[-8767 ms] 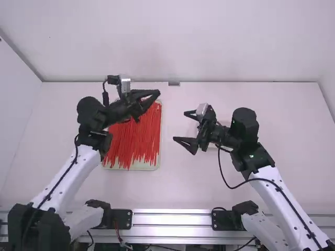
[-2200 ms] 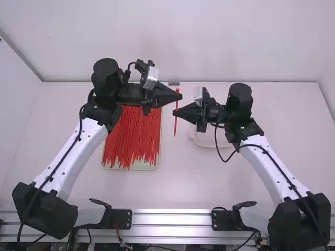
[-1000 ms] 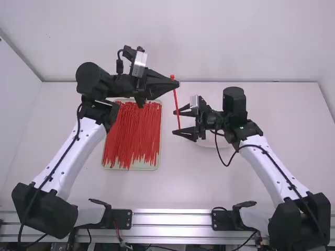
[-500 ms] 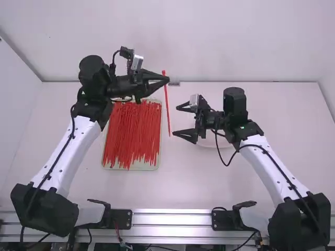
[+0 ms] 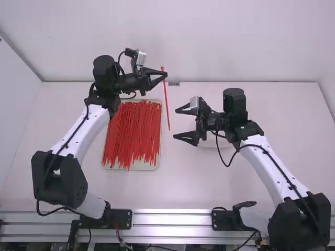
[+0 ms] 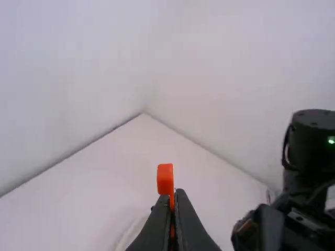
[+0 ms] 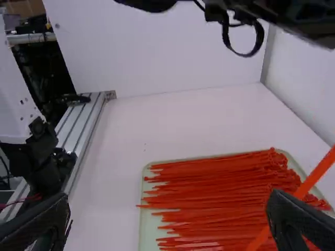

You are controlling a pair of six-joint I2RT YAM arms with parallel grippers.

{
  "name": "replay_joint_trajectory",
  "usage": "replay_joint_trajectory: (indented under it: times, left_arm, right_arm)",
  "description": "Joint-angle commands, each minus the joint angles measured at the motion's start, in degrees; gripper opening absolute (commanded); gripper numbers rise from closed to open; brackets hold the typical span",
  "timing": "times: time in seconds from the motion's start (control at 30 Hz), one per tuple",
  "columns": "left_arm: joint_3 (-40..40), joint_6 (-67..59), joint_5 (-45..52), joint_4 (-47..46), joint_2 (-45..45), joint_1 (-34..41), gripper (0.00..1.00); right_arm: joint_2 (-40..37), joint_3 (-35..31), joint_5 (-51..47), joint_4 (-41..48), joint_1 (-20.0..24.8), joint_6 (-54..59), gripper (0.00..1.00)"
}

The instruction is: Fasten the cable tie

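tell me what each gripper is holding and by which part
The left gripper pinches one red cable tie just below its head, with the strap hanging down. The right gripper is open and holds nothing.

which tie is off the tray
The tie pinched in the left pincer, hanging upright; the others lie piled on the tray.

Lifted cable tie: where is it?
High view: cable tie hangs from the shut left claw, by the tray's far right corner, left of the open right claw.

Bright, even light throughout; shadows soft and faint.
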State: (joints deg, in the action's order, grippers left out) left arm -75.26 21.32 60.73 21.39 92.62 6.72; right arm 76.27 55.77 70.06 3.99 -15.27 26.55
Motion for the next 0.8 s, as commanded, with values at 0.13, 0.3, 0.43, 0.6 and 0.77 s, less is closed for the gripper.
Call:
replay_joint_trajectory:
  times: [0.13, 0.3, 0.43, 0.6, 0.77]
  left_arm:
    - [-1.36, 15.28, 0.37, -0.48, 2.84, -2.67, 0.02]
    - [-1.36, 22.14, 9.57, -0.44, 3.17, -2.62, 0.02]
    - [-1.36, 32.54, 14.23, 0.26, 3.15, -2.49, 0.02]
    - [-1.33, 44.19, 15.34, 0.04, 3.17, -2.51, 0.02]
    - [-1.33, 49.35, 15.32, 0.09, 3.17, -2.49, 0.02]
  right_arm:
    - [-1.01, 2.01, 12.7, -0.52, 3.45, 17.16, 0.99]
    - [-1.05, 2.01, 19.34, -0.55, 6.12, 33.79, 0.99]
    - [-1.07, 2.01, 19.37, -0.57, 6.71, 44.28, 0.99]
    - [-0.98, 2.01, 19.37, -0.5, 5.33, 58.12, 0.99]
    - [-1.01, 2.01, 19.26, -0.5, 2.43, 74.58, 0.99]
